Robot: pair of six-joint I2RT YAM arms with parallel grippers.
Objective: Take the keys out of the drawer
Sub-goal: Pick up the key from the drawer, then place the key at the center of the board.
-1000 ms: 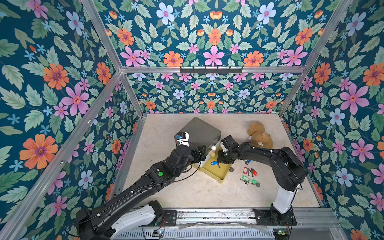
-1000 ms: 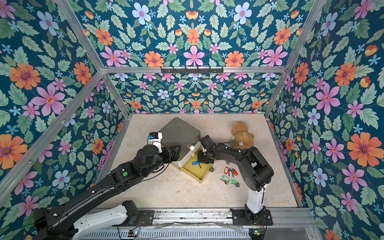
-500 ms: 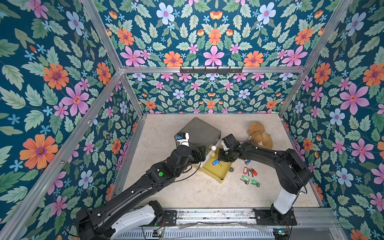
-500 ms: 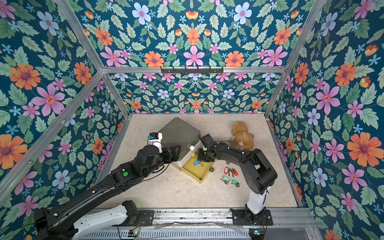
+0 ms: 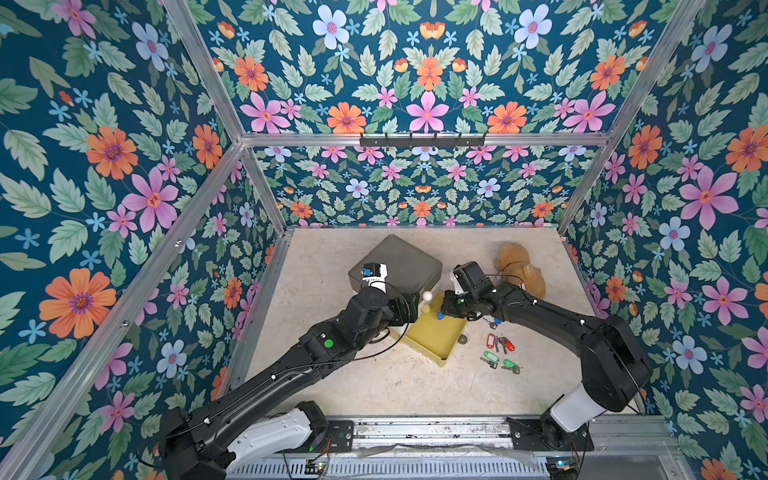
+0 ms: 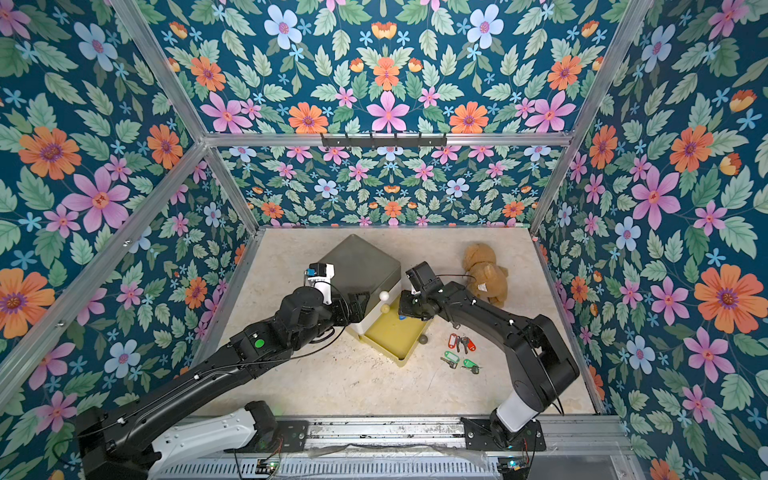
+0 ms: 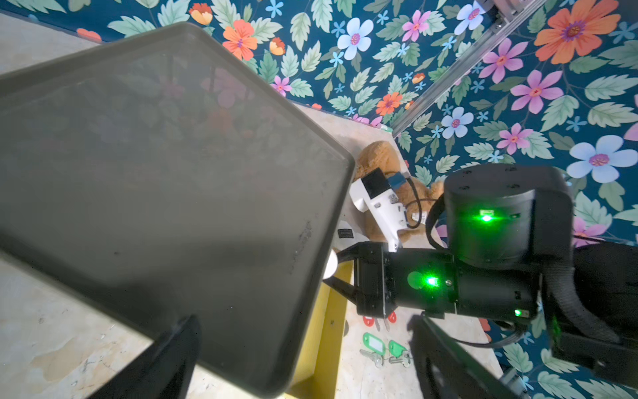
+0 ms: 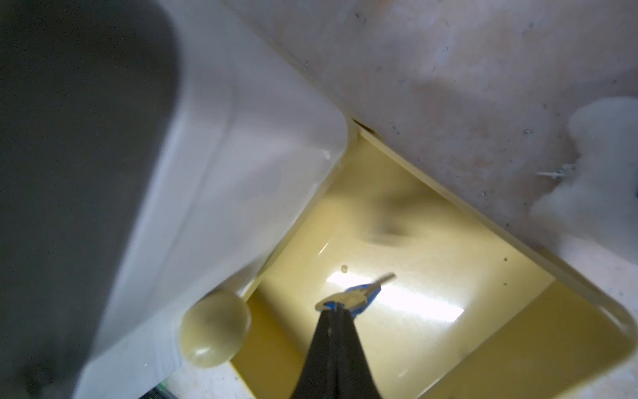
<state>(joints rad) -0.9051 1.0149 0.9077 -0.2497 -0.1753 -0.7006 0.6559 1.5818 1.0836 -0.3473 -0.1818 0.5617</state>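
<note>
The right gripper (image 8: 333,311) is pinched fully down on the blue-tagged key (image 8: 359,295), whose blade points away from the fingertips over the floor of the yellow drawer (image 5: 432,343); whether the key is clear of that floor cannot be told. The grip sits in the drawer's inner part, just beside the white front of the drawer unit (image 5: 395,266) and near a pale knob (image 8: 215,331), so the room there is tight, while the drawer's outer half lies open up to its low walls. Right of the drawer, on the table (image 5: 374,386), lie the two red-tagged keys (image 5: 498,343), the two green-tagged keys (image 5: 500,361) and a second blue-tagged key (image 5: 494,322) just under the right arm; the plush toy (image 5: 517,270) lies behind that arm. The left gripper (image 7: 303,319) stands wide open at the unit's corner, holding nothing. Compared with a second ago, the right jaws have closed and the blue tag has shifted slightly; the keys on the table are unmoved.
</note>
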